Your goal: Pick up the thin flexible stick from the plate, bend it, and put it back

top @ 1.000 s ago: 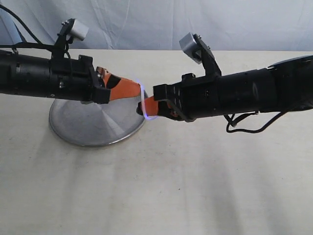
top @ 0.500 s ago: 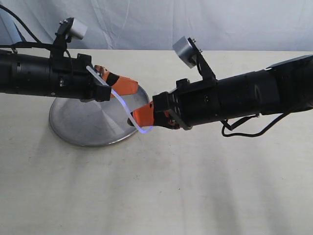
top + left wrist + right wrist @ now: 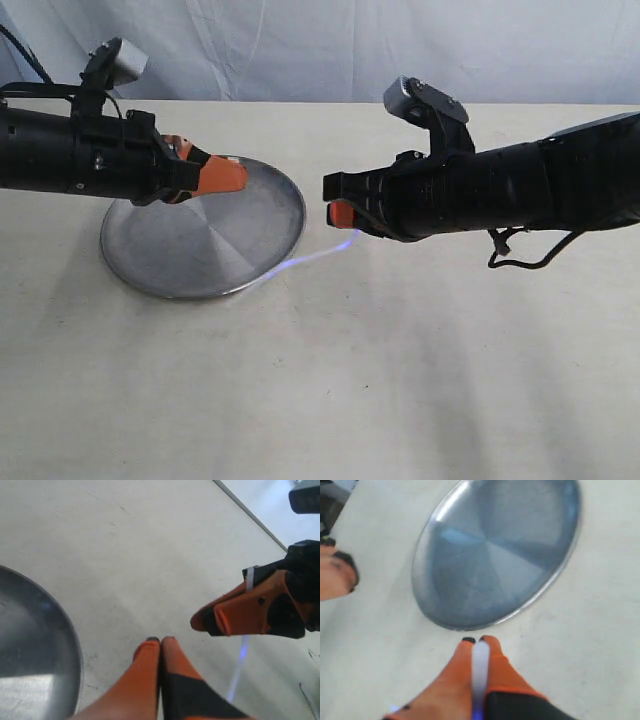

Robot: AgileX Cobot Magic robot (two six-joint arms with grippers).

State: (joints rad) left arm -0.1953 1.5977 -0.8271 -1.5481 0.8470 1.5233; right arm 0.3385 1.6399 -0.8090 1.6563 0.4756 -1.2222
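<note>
The thin flexible stick (image 3: 300, 260) is nearly straight and glows bluish. It slants from my right gripper (image 3: 339, 215) down to the near rim of the plate (image 3: 200, 255). The right wrist view shows the right gripper (image 3: 479, 641) shut on the stick (image 3: 480, 665), just short of the plate (image 3: 495, 555). My left gripper (image 3: 238, 178) hovers over the plate's far side, shut and holding nothing. In the left wrist view its fingertips (image 3: 150, 642) press together, with the plate (image 3: 35, 650) to one side and the stick (image 3: 240, 662) trailing from the right gripper's fingers (image 3: 240, 615).
The plate stands on a pale beige table (image 3: 320, 380) with a white cloth backdrop (image 3: 320, 50) behind. A black cable (image 3: 520, 262) loops under the right arm. The left gripper's fingers (image 3: 335, 575) show at the edge of the right wrist view.
The left gripper has let go of the stick and drawn back to the left. The right arm pulled back to the right, and the bent stick sprang out nearly straight.
</note>
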